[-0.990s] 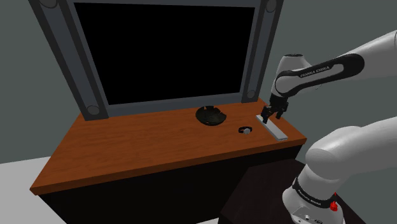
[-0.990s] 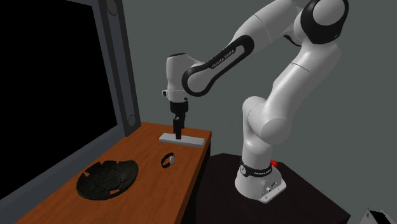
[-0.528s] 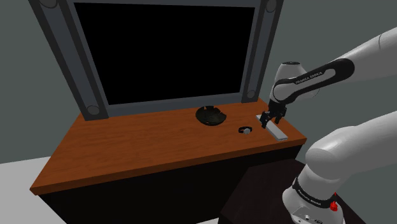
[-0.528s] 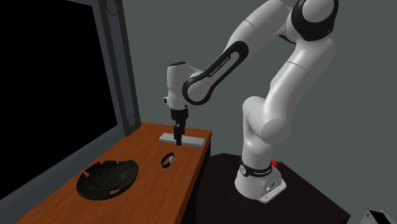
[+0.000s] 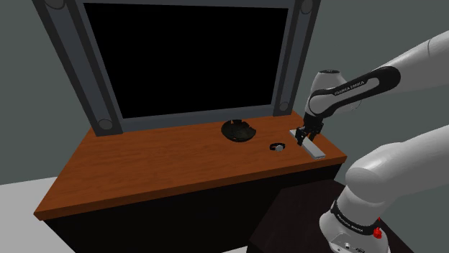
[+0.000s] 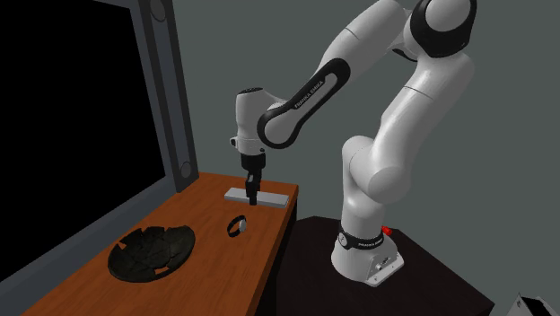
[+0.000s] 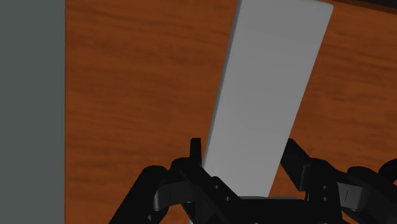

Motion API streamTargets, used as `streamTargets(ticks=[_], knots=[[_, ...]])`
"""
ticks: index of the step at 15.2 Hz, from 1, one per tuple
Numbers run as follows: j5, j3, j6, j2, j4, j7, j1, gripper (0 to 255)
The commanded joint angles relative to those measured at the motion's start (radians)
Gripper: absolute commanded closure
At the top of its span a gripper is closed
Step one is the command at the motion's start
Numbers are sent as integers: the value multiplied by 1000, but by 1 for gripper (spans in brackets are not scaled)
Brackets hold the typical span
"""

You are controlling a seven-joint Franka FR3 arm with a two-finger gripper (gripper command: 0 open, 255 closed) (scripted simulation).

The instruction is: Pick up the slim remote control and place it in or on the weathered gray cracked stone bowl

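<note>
We keep jaws astride remote [image 7: 267,95], flat on worktop [image 7: 140,95], across narrow width for grip; whether clamped, cannot tell.

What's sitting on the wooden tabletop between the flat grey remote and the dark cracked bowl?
A small dark ring-shaped object lies between the flat grey remote and the dark cracked bowl, touching neither. The shoulder view shows it.

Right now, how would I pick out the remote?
Below the big black screen sits a brown table. At its end nearest the robot, under the tool, lies the remote: a flat pale grey bar, unlike the dark round bowl and small ring nearby.
</note>
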Motion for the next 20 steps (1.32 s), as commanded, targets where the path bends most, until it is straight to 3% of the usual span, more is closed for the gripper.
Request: streamTargets(ticks=[1, 8, 20], knots=[[0, 0, 0, 0, 0, 0, 0, 255], [0, 0, 0, 0, 0, 0, 0, 255], [30, 43, -221, -131, 90, -4, 2, 255]])
